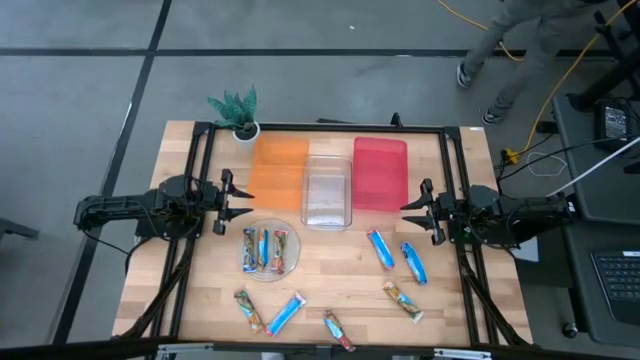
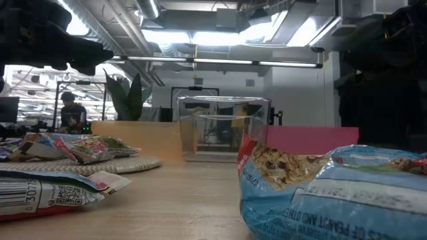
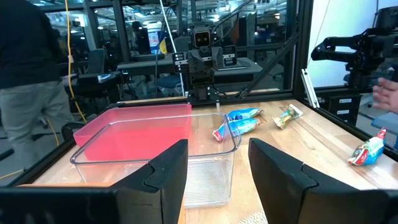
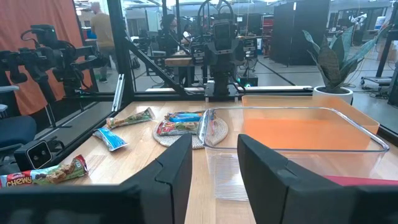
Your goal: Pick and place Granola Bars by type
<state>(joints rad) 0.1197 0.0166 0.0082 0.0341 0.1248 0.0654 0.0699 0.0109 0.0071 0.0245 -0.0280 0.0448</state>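
Granola bars (image 1: 395,258): none sorted yet, by my reading. Left gripper (image 1: 236,200) released, empty, hovering at the table's left side. Right gripper (image 1: 412,207) likewise released, at the right. Orange bin (image 1: 277,170), clear bin (image 1: 328,189) and red bin (image 1: 380,172) hold nothing. Three bars lie on the round plate (image 1: 291,265); the remainder lie scattered over the table.

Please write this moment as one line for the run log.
left gripper: open, waiting left of bins | right gripper: open, waiting right | granola bars: unsorted

Orange bin (image 1: 277,170), clear bin (image 1: 328,191), red bin (image 1: 380,173), potted plant (image 1: 238,110).
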